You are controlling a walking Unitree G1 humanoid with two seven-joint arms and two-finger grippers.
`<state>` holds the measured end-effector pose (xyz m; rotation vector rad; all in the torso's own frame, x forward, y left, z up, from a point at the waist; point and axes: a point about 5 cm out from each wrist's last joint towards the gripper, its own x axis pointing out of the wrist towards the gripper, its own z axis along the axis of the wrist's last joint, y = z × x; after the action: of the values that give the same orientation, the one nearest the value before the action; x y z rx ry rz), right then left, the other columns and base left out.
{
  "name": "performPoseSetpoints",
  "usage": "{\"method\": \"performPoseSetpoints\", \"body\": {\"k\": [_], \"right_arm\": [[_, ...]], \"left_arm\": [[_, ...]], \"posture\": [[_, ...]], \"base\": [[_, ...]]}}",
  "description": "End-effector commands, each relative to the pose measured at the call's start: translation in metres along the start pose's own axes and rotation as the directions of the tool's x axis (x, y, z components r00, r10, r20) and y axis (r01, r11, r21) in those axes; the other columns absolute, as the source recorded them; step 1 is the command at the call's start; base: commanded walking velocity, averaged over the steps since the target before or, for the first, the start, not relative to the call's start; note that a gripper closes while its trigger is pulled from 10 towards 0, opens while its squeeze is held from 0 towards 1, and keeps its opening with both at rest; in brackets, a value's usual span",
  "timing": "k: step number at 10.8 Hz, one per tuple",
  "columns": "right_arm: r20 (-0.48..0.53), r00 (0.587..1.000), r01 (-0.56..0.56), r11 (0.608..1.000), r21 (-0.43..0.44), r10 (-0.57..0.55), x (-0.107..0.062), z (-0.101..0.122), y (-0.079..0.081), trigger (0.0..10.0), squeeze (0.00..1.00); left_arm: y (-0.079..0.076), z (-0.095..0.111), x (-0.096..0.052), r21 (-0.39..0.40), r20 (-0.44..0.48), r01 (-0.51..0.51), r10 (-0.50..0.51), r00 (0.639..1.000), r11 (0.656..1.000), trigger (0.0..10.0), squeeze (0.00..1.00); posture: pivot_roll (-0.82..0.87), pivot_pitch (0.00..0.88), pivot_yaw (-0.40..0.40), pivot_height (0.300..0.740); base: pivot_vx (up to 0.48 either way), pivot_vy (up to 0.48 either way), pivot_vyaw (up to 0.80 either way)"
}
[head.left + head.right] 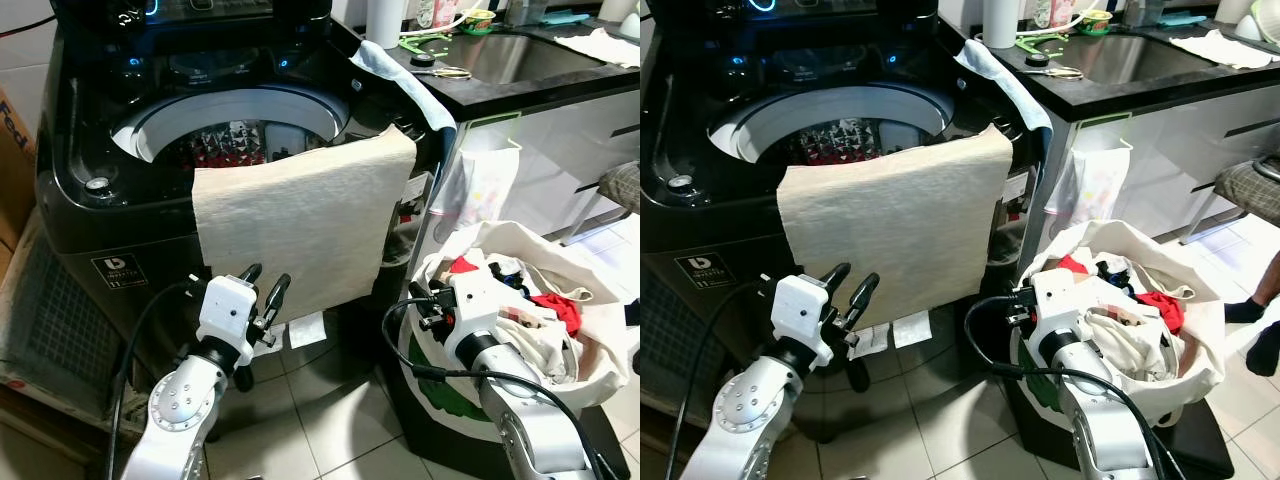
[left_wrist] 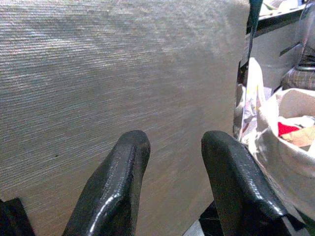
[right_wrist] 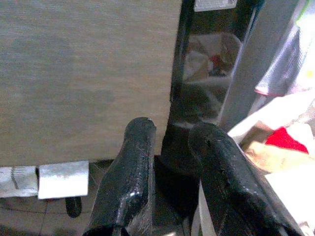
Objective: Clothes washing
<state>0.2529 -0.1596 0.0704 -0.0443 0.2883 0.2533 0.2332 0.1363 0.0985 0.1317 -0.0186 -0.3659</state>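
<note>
The left gripper [image 1: 264, 283] was raised just in front of a beige cloth [image 1: 305, 225], its two black fingers [image 2: 118, 182] parted with a clear gap between them and nothing held. The cloth's lower edge hung just beyond the fingertips, with white care labels [image 1: 890, 333] dangling beneath it above the tiled floor [image 1: 330, 410].

The right gripper [image 3: 170, 147] sat lower, beside the cloth's right-hand edge, fingers likewise spread and empty. Past its tips stood the dark front corner of the washing machine [image 1: 90, 215]. Immediately to this gripper's right, a white laundry bag [image 1: 590, 350] brimmed with mixed clothes, a red garment [image 1: 560, 305] showing, leaving little room on that side.

Farther up, the cloth was draped over the machine's front rim, its upper end inside the open drum [image 1: 230, 140], where patterned clothes lay. Beyond and to the right ran a black countertop [image 1: 520, 85] with a steel sink [image 1: 530, 55].
</note>
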Motion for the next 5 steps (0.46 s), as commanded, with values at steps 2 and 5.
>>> {"method": "performPoseSetpoints", "body": {"k": [2,5], "right_arm": [[-0.103,0.993,0.061,0.998,-0.020,-0.063,0.007,-0.015,-0.010,10.0,0.00],[-0.416,0.902,0.153,0.987,0.052,-0.118,0.010,-0.093,-0.018,10.0,0.00]], "left_arm": [[0.006,-0.021,-0.002,0.045,-0.113,-0.015,0.020,0.993,0.999,10.0,0.00],[0.002,-0.097,-0.017,0.003,-0.457,-0.018,0.018,0.889,1.000,10.0,0.00]], "posture": [[-0.05,0.000,0.019,0.719],[-0.04,0.000,0.019,0.719]], "base": [[0.000,0.000,0.00],[0.000,0.000,0.00]]}}
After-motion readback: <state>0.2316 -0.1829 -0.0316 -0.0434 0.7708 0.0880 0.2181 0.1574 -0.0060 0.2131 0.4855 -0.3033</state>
